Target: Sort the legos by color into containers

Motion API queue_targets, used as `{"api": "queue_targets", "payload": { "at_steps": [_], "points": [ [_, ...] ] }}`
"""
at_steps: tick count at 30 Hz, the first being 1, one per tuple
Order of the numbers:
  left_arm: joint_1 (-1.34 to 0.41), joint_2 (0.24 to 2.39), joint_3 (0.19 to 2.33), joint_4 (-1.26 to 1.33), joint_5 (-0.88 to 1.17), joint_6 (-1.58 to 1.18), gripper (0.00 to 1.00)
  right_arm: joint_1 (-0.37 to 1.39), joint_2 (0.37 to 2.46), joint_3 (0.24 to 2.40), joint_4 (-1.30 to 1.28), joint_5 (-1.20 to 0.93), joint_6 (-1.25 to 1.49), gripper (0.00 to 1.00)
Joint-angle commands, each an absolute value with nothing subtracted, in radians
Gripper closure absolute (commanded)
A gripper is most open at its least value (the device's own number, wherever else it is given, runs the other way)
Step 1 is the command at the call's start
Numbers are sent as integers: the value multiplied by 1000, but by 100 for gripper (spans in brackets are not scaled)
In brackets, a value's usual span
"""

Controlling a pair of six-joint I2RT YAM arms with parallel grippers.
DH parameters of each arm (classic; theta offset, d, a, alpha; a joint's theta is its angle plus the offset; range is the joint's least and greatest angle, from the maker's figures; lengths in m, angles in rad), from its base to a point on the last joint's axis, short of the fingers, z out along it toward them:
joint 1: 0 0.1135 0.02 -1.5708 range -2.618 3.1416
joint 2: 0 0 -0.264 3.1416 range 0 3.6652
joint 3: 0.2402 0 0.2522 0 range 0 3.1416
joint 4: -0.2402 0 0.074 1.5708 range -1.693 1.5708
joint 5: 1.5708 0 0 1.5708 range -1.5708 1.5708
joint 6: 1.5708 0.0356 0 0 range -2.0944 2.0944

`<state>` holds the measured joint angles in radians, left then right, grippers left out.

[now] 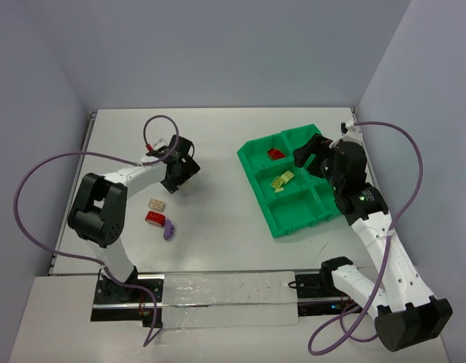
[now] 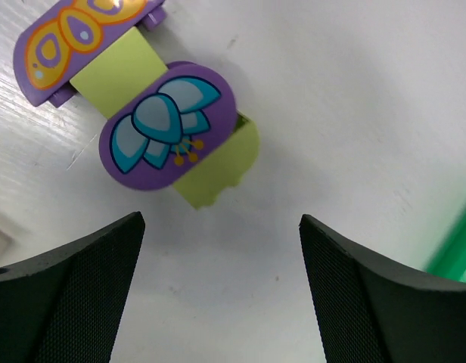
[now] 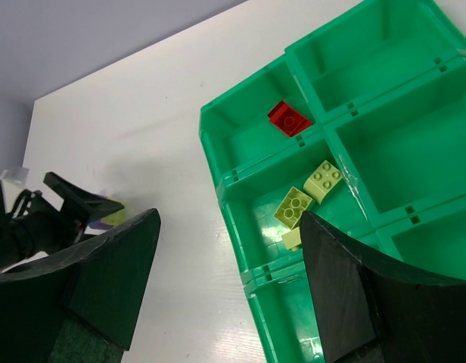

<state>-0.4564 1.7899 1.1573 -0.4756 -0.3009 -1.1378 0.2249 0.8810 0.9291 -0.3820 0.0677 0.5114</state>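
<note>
Left half of bench: cream brick [image 1: 155, 203], loose red brick [image 1: 153, 218] and purple brick [image 1: 169, 228] lie close together. Left claw [image 2: 222, 223] is apart and empty, hovering over a purple-and-green piece [image 2: 169, 125].

Right half: green tray [image 1: 293, 218]. Sorted red brick [image 1: 276, 153] sits in its far-left compartment, yellow-green bricks [image 1: 282, 180] in the next one nearer. Right claw [image 3: 229, 218] is apart and empty, above the tray.

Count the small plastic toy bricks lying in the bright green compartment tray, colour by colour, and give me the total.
red plastic brick: 1
pale yellow-green plastic bricks: 3, all in one compartment
Total in the bright green plastic tray: 4
</note>
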Motion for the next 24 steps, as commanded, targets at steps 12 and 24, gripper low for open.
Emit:
{"api": "queue_targets", "payload": {
  "at_steps": [12,24],
  "points": [
    [-464,1239,914,-850,-272,-901,10,230,859,915,-332,53,524,19],
    [-516,1169,784,-849,-237,-1023,12,232,874,924,-313,28,524,19]
  ]
}}
